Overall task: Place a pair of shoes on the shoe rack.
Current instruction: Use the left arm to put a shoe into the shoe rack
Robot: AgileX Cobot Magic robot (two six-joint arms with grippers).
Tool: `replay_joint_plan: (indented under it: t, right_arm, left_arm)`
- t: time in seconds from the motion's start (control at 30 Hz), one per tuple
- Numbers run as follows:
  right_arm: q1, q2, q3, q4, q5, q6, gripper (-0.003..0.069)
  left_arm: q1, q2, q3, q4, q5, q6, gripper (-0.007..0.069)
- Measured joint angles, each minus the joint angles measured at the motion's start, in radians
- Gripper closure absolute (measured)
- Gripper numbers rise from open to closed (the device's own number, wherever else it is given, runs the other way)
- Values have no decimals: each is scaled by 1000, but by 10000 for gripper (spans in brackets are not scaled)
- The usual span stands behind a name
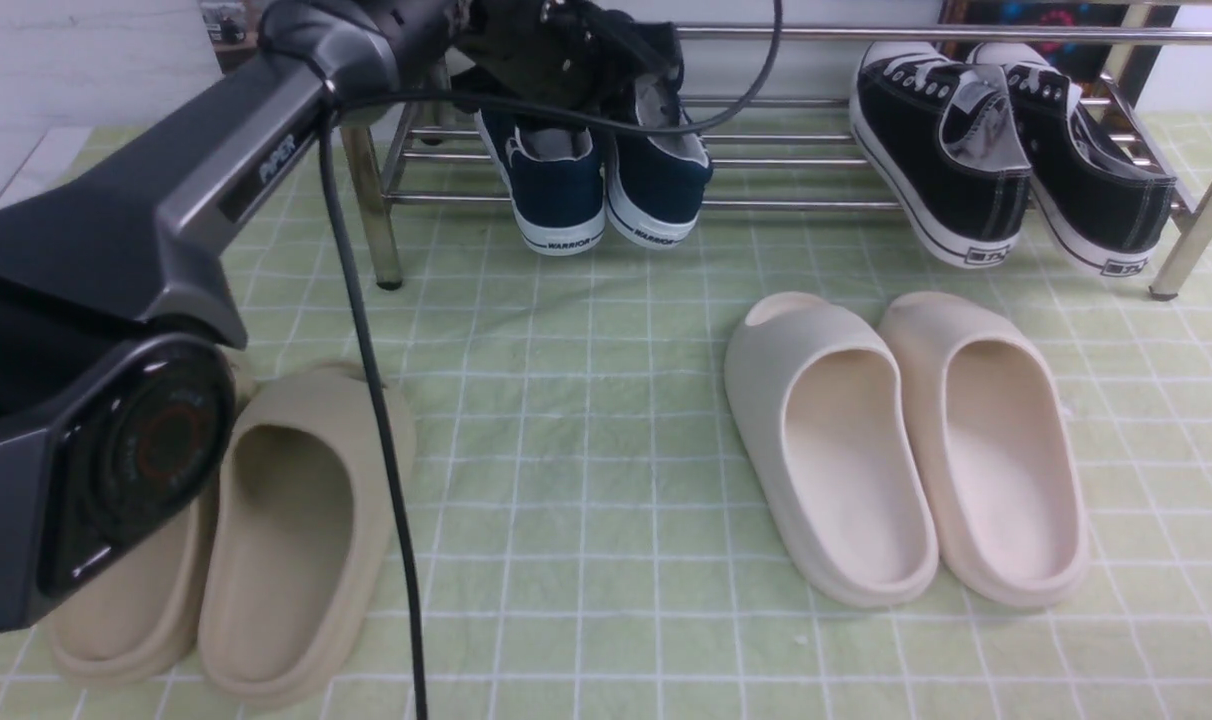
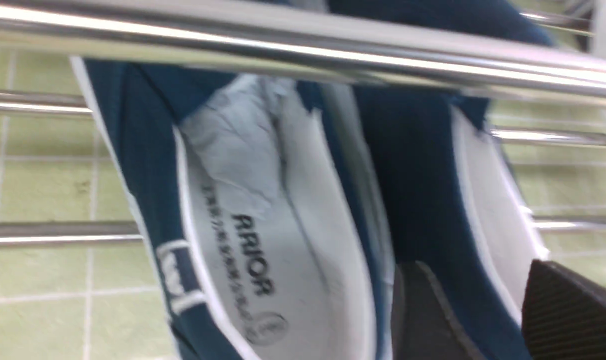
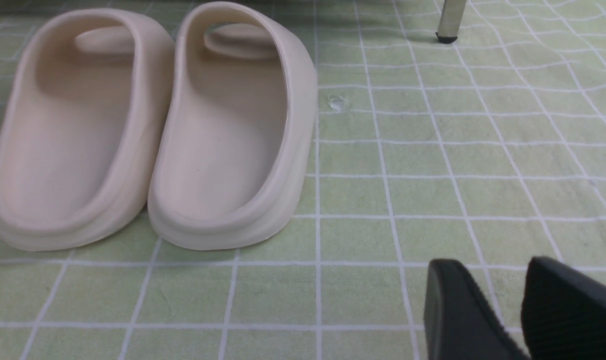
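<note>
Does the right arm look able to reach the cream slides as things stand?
Probably yes: the right hand hovers open beside the cream slides, with only bare checked cloth between them and nothing blocking the way.

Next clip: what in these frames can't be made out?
1. Front view: left gripper hides the toes of the navy shoes.
2. Left wrist view: fingers cut off by the frame edge; whether they pinch a shoe's side is unclear.
3. Left wrist view: insole small print blurred.
4. Front view: the arm covers most of one beige slide.
</note>
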Motion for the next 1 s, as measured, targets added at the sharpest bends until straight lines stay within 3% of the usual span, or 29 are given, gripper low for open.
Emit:
replay_joint_plan:
  t: [0.23, 0.4, 0.47, 0.7, 1.0]
  right_arm:
    - [0, 0, 0, 0, 0, 0, 419]
    - [0, 0, 0, 0, 0, 0, 419]
    - [0, 0, 0, 0, 0, 0, 419]
    - [0, 0, 0, 0, 0, 0, 419]
    - [0, 0, 0, 0, 0, 0, 419]
  left_arm:
    - [-18, -9, 0, -80, 148, 96, 399]
    - [-33, 4, 0, -34, 196, 133, 534]
    - [-24, 28, 0, 17, 188, 137, 638]
    - [-7, 49, 0, 96, 161, 98, 638]
    - [-7, 29, 0, 312, 112, -11, 638]
